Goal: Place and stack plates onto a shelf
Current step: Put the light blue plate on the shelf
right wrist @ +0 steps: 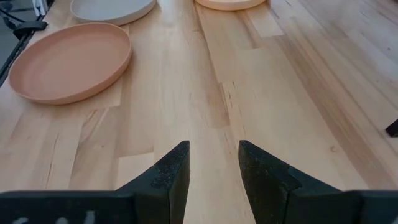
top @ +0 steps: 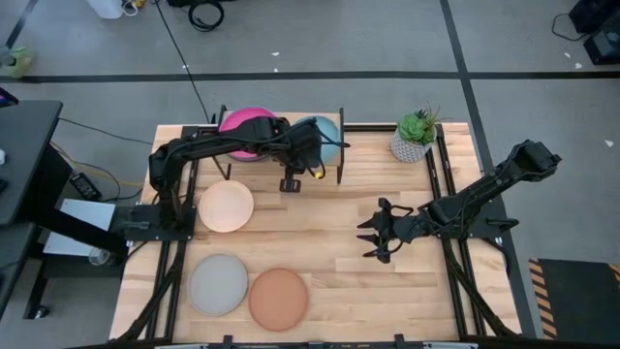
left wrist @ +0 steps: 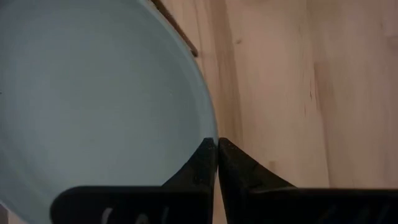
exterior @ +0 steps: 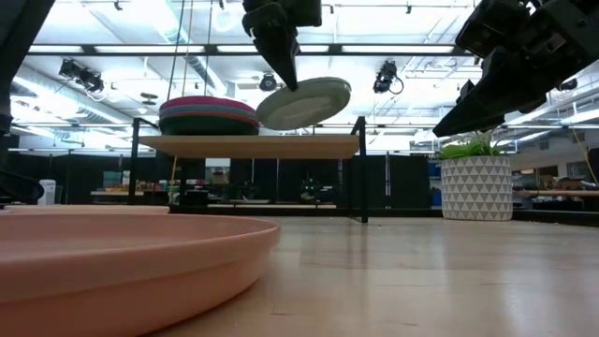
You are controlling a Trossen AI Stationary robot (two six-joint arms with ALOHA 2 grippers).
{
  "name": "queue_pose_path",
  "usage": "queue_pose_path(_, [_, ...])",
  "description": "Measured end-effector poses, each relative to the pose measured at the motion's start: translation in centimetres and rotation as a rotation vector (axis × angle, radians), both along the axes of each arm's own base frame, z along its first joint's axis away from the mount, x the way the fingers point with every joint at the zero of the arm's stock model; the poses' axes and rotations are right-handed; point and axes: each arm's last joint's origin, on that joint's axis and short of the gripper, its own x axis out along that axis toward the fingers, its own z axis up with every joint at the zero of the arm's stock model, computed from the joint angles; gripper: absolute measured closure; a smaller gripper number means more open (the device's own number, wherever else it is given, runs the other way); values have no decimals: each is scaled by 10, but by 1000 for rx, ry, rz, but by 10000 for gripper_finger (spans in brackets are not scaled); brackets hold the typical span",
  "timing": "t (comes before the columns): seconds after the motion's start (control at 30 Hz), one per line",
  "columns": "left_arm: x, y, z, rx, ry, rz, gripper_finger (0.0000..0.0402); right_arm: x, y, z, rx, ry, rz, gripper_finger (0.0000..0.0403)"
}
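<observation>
Plates number at least five in view. Three lie flat on the wooden surface (top: 387, 281): a cream plate (top: 226, 206) near the left arm's base, a grey plate (top: 218, 283) and a terracotta plate (top: 278, 298) side by side at the front edge. A magenta plate (top: 244, 129) tops a stack on the left half of the shelf (exterior: 248, 145); the low view shows darker plates beneath it, though how many cannot be told. One light blue plate (exterior: 303, 102) hangs tilted above the right half of the shelf, clear of the board.

Left gripper (left wrist: 217, 146) reaches from its base across to the shelf, wrist bent downward, its fingers (left wrist: 198, 168) pinched narrow on the rim of the light blue plate and holding it aloft. Right gripper (top: 373, 236) hovers above the middle of the surface, arm stretched inward from the right side and held low and level; its fingers (right wrist: 171, 171) stand apart and hold nothing. One potted plant (top: 415, 136) in a white patterned pot stands at the back right corner.
</observation>
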Motion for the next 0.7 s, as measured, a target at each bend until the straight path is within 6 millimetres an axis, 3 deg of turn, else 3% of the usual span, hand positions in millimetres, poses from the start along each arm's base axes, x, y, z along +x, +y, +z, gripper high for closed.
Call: queue_pose_path(0.7, [-6, 14, -5, -18, 47, 64, 380, 1, 1, 2, 1, -23, 6, 259])
